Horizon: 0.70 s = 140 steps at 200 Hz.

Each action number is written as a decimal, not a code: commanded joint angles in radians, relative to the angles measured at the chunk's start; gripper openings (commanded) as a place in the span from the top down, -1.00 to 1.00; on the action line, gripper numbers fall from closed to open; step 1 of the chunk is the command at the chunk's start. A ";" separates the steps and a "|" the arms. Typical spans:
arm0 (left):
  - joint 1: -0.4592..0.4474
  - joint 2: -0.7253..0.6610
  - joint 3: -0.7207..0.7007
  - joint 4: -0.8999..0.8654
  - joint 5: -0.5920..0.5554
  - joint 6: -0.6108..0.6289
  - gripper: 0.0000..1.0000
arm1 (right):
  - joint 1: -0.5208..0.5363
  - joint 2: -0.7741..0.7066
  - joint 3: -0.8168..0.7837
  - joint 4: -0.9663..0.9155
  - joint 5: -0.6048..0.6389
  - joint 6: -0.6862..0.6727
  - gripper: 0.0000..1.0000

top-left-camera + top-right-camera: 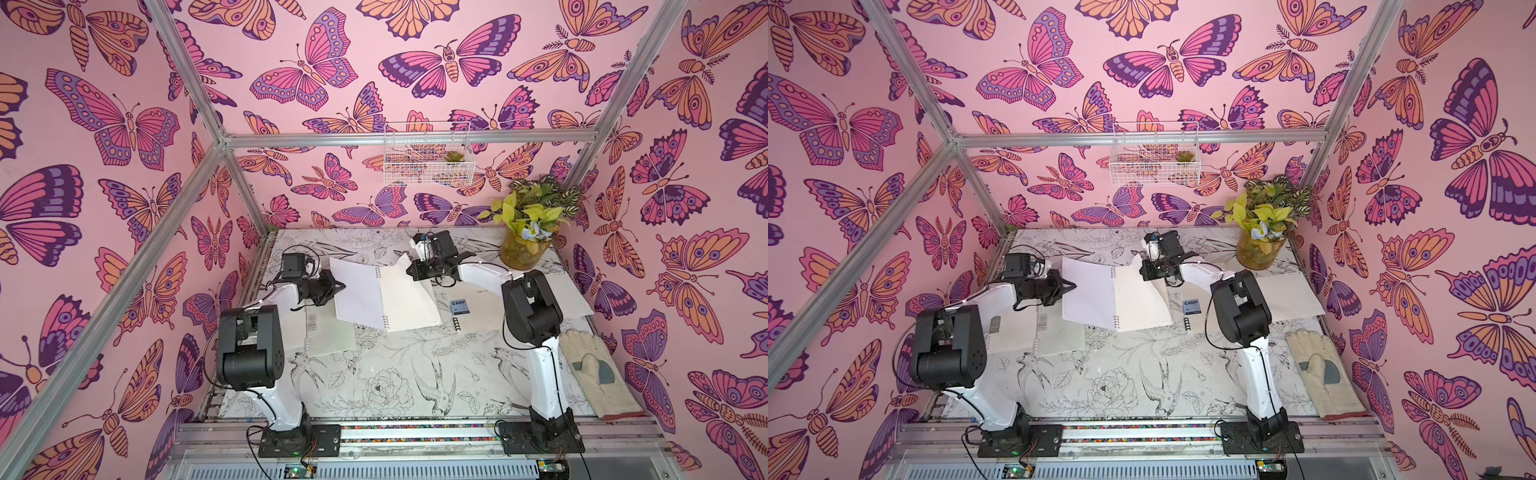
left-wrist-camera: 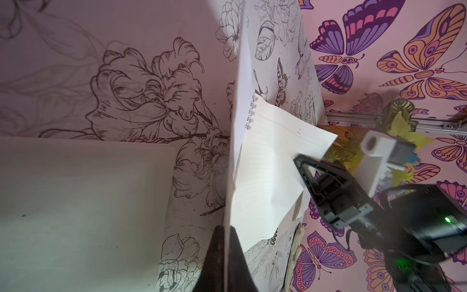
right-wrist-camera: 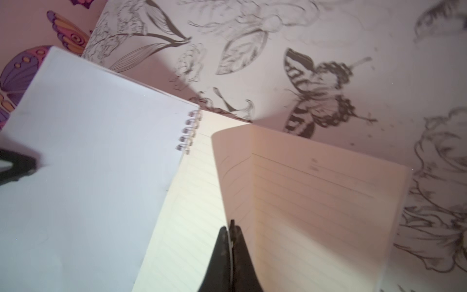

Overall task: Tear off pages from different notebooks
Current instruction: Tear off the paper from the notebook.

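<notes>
One open notebook [image 1: 390, 303], two claws: left claw [image 2: 227, 231] clamps its cover [image 1: 357, 291] (white), right claw [image 3: 231, 226] pinches one page [image 3: 303, 202].

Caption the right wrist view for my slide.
A lined page curls up from the open notebook in the right gripper, while the left gripper clamps the cover.

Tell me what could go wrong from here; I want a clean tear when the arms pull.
The right gripper pinches the curled lined page at one spot on its edge, so the sheet may rip across rather than at the white coil.
The left gripper holds only the open cover by its outer edge; the notebook may slide or the cover bend.
The plant jar stands close to the right arm.
</notes>
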 commanded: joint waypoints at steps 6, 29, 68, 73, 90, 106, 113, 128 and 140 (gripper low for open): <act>0.005 0.020 0.007 -0.026 -0.029 -0.028 1.00 | 0.135 -0.123 -0.065 0.011 0.122 -0.253 1.00; 0.005 0.013 -0.027 0.025 -0.056 -0.096 1.00 | 0.252 -0.177 -0.158 0.043 0.211 -0.456 1.00; 0.000 -0.018 -0.133 0.185 -0.097 -0.267 1.00 | 0.372 -0.226 -0.344 0.178 0.223 -0.634 1.00; 0.000 -0.019 -0.144 0.204 -0.095 -0.282 1.00 | 0.379 -0.227 -0.361 0.199 0.223 -0.636 1.00; 0.000 -0.031 -0.175 0.252 -0.106 -0.328 1.00 | 0.403 -0.240 -0.392 0.191 0.203 -0.669 1.00; 0.000 -0.040 -0.189 0.268 -0.130 -0.345 1.00 | 0.422 -0.262 -0.433 0.195 0.171 -0.678 1.00; 0.000 -0.044 -0.195 0.272 -0.141 -0.349 1.00 | 0.429 -0.273 -0.455 0.203 0.148 -0.675 1.00; 0.000 -0.044 -0.205 0.288 -0.156 -0.367 1.00 | 0.449 -0.304 -0.500 0.222 0.109 -0.669 1.00; 0.000 -0.040 -0.211 0.304 -0.159 -0.382 1.00 | 0.472 -0.321 -0.519 0.223 0.120 -0.672 1.00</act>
